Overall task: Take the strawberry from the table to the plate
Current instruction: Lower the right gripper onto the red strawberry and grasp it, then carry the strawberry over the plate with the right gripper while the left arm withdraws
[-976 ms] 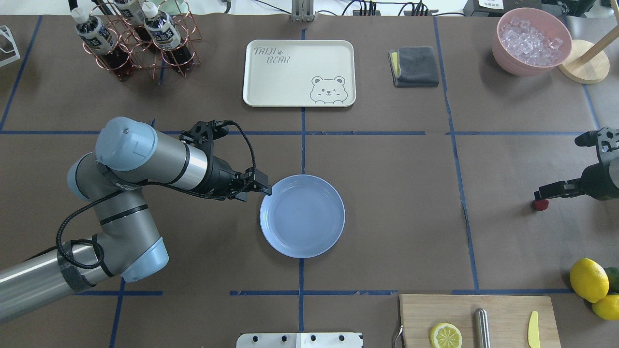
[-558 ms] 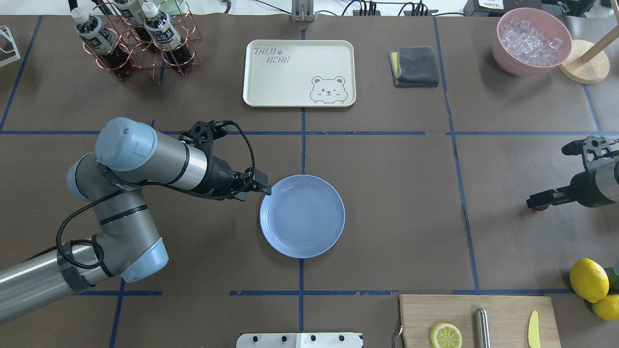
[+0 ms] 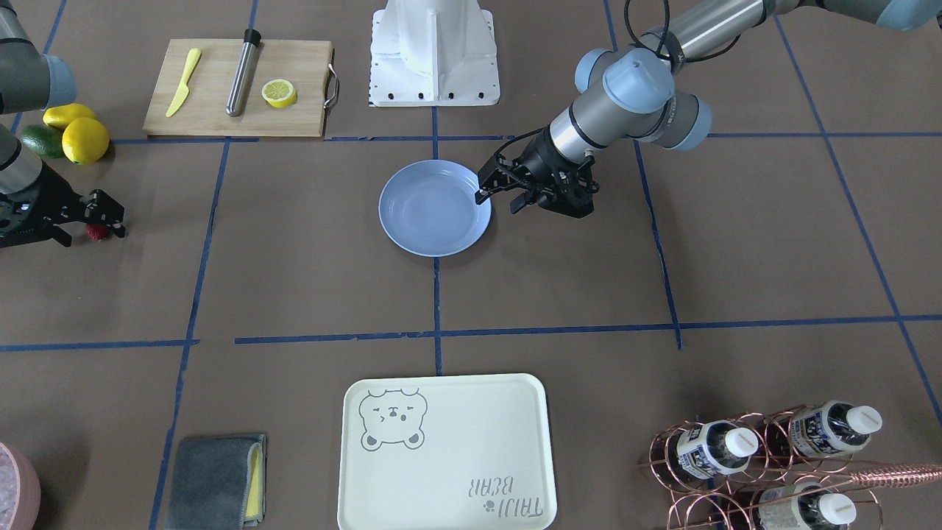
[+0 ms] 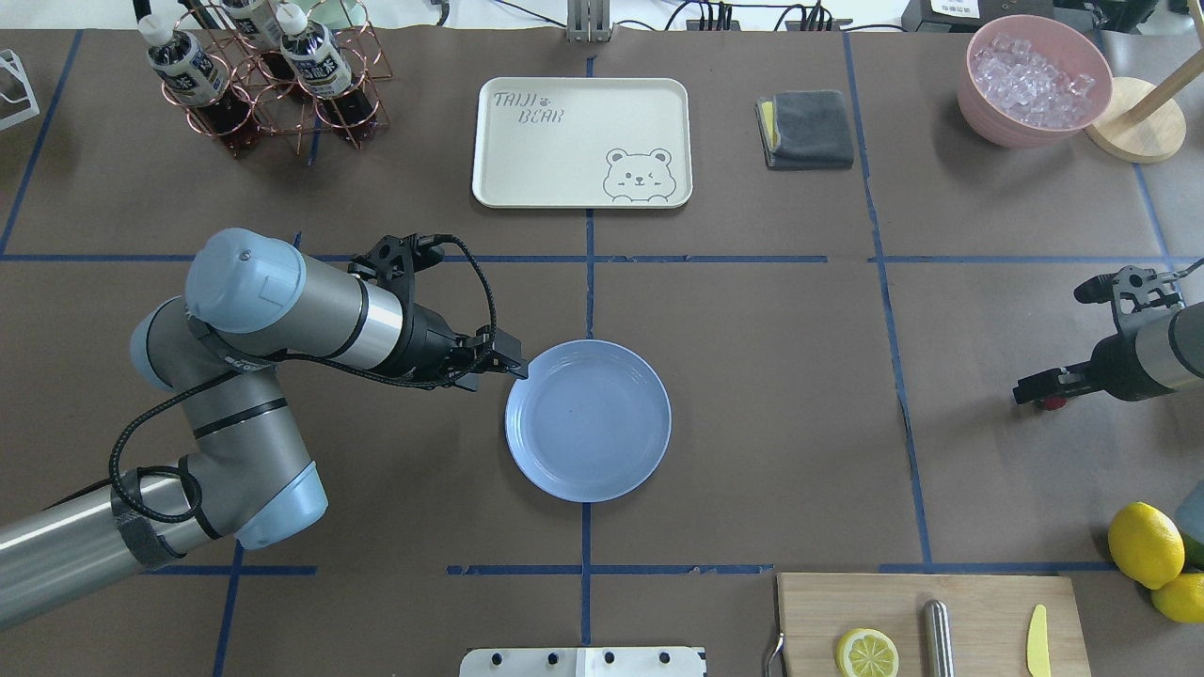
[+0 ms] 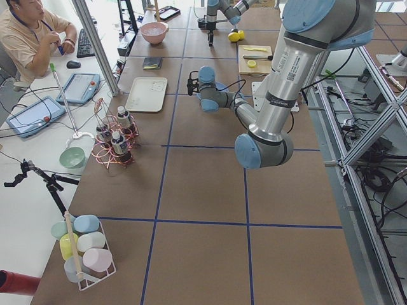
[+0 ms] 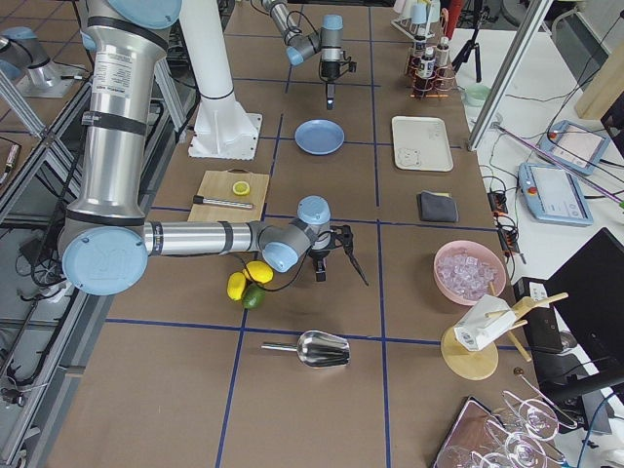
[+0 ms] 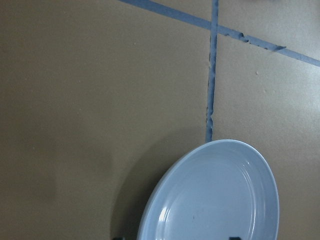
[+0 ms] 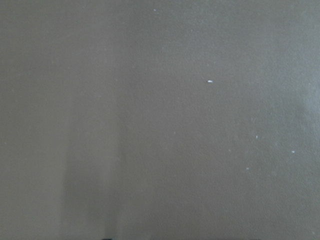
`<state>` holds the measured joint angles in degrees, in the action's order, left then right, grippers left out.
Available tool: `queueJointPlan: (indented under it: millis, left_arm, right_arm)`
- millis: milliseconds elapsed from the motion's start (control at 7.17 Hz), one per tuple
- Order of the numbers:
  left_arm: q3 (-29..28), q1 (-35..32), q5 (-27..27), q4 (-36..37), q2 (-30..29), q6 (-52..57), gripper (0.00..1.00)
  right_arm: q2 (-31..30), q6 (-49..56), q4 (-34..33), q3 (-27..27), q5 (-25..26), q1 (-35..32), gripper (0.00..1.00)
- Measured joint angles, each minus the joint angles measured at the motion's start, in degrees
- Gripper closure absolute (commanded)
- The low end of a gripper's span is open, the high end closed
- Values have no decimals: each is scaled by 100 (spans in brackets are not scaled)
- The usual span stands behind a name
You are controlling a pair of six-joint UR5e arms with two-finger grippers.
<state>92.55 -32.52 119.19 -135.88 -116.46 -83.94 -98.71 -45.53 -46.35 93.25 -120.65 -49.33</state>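
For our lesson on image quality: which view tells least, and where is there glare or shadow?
Right wrist-mounted view tells least: only dim, featureless table, a faint darker band at left. Left wrist-mounted view: the plate has a bright glint inside its rim and casts a shadow leftwards.

The right pincer (image 4: 1027, 389) slides sideways across the desk (image 4: 988, 310). The strawberry (image 4: 1054, 403), earlier exposed just beside its tips, now lies behind them, mostly hidden beneath its fingers.
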Motion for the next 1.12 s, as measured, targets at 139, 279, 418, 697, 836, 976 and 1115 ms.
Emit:
queueJointPlan:
  millis: [139, 279, 418, 697, 836, 976, 1115]
  left_arm:
    - [0, 0, -3, 0, 0, 0, 23]
    - [2, 0, -4, 0, 0, 0, 23]
    - [5, 0, -7, 0, 0, 0, 23]
    - [8, -3, -9, 0, 0, -2, 23]
    - [8, -5, -9, 0, 0, -6, 23]
    - [9, -6, -9, 0, 3, -6, 23]
    - [9, -4, -9, 0, 4, -5, 23]
  right_arm:
    - [1, 0, 2, 3, -17, -1, 11]
    - [-7, 0, 5, 20, -29, -1, 10]
    - [-27, 0, 9, 50, -42, -3, 9]
    - [-64, 0, 22, 100, -59, -6, 18]
    - [-88, 0, 41, 114, -62, -6, 38]
    - [-98, 0, 50, 119, -62, -6, 67]
    - [-101, 0, 54, 122, -60, -6, 93]
